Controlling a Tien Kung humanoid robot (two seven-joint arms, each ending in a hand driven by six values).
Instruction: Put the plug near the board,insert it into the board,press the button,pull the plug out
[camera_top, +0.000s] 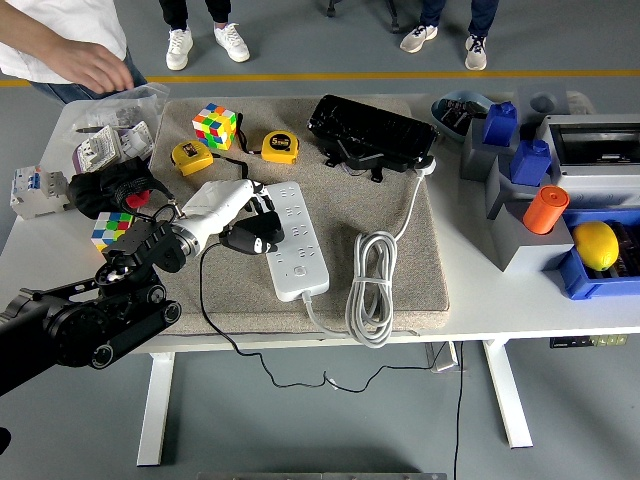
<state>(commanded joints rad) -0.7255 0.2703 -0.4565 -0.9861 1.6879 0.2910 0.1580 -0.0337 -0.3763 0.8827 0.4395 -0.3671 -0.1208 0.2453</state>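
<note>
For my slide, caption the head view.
Left hand holds black plug beside white power strip.

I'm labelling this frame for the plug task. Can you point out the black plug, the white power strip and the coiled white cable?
black plug (252, 239): head view, on its body.
white power strip (296, 243): head view, mid socket face.
coiled white cable (370, 288): head view, on the coil's loops.
</note>
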